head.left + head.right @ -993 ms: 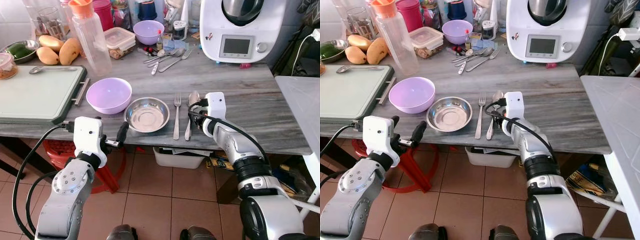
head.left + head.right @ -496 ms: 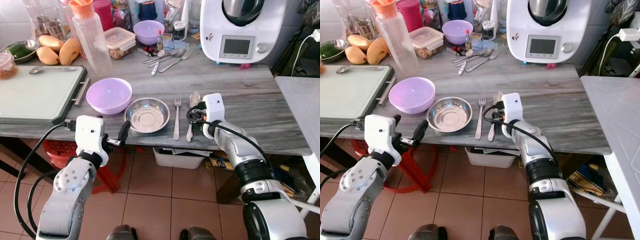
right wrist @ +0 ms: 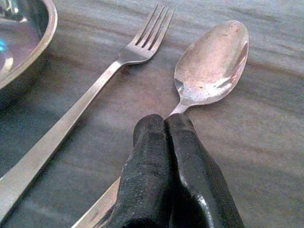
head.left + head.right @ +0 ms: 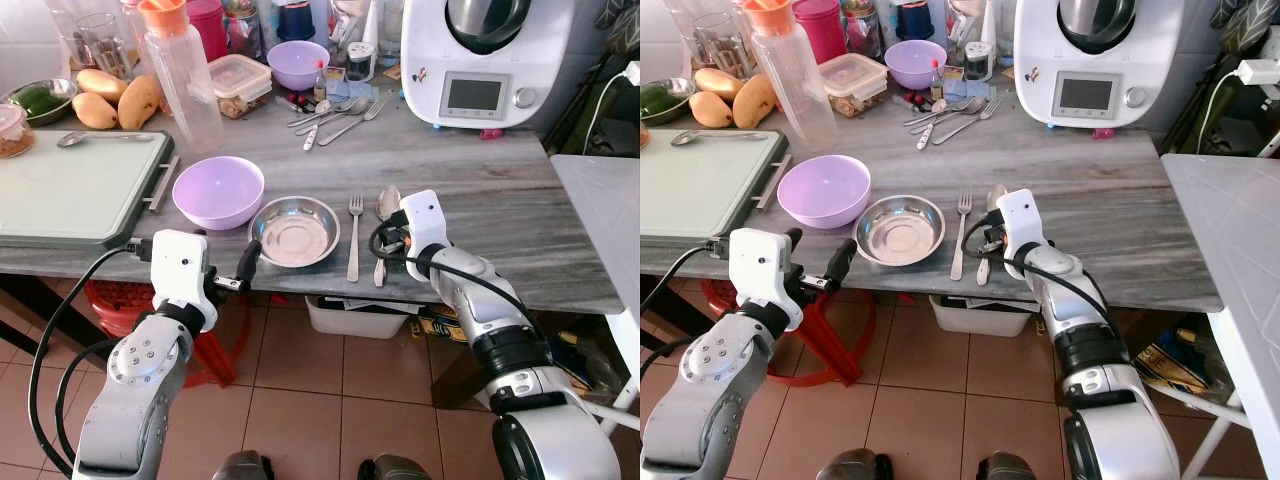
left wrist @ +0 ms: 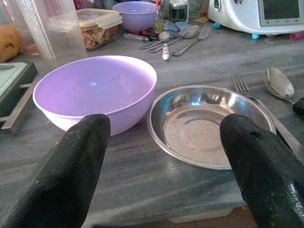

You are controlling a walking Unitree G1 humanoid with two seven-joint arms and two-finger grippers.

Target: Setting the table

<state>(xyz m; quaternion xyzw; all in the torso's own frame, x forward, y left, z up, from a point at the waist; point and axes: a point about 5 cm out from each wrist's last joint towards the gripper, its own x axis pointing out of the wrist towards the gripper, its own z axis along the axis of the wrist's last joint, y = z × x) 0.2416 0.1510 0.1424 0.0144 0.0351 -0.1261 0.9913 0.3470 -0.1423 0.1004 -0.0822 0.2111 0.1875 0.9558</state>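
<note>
Right end effector, fingers pressed together over the handle of the spoon, which lies flat on the grey bench just beside the fork. Left end effector, fingers spread wide, hovers at the bench edge before the steel dish and purple bowl.

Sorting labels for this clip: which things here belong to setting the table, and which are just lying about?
Job: steel plate, fork, spoon pinched by the right gripper, purple bowl.
Lying about: mangoes, water bottle, cutting board, food processor.
</note>
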